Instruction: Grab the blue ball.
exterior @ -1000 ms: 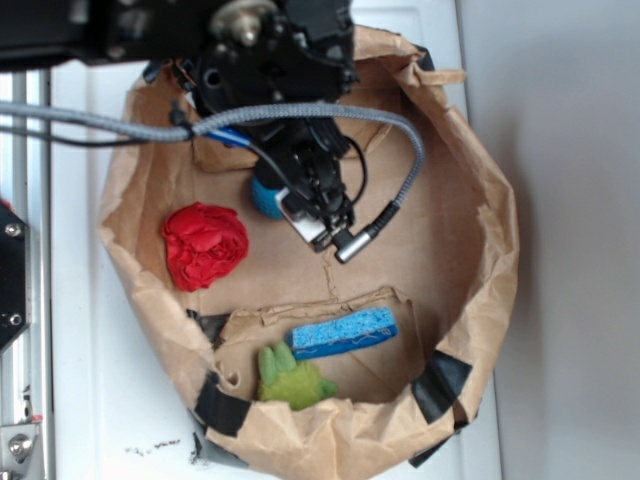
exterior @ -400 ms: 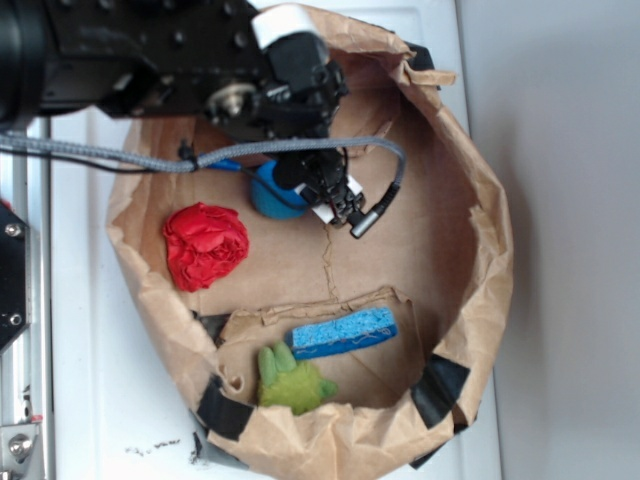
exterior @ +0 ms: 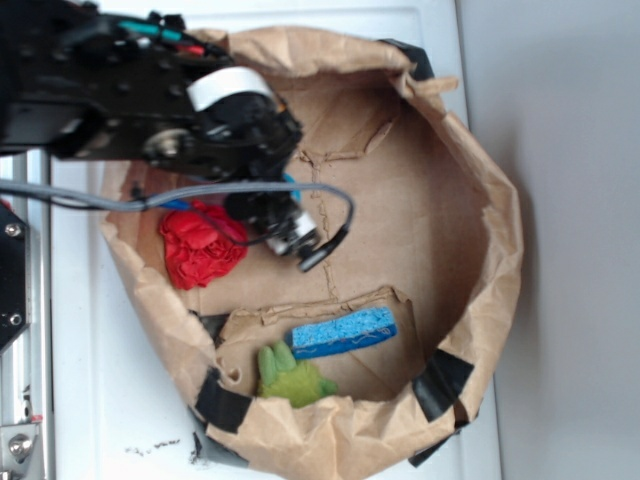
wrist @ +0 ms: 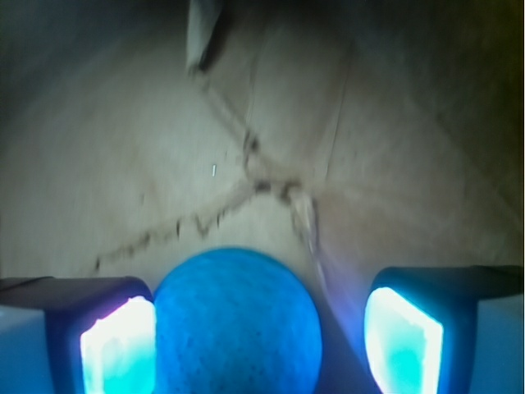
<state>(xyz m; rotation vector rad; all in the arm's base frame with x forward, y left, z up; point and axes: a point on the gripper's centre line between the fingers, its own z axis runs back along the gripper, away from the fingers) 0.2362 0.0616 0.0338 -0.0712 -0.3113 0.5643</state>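
In the wrist view the blue ball [wrist: 236, 324] sits low in the middle, round and fuzzy, on the brown paper floor. My gripper [wrist: 261, 328] is open around it. The left pad [wrist: 119, 345] lies against the ball, and a gap shows between the ball and the right pad [wrist: 404, 336]. In the exterior view the black arm and gripper [exterior: 283, 222] reach down into the paper bag just right of the red cloth wad, and they hide the ball.
The crumpled brown paper bag wall [exterior: 492, 230] rings the whole work area. A red cloth wad [exterior: 200, 250] lies at the left, touching the arm's cable. A flat blue sponge [exterior: 345, 333] and a green plush toy [exterior: 290, 378] rest near the front.
The arm has swung left and lower in the picture. The ball showed beside the gripper before; the arm now covers it from above.
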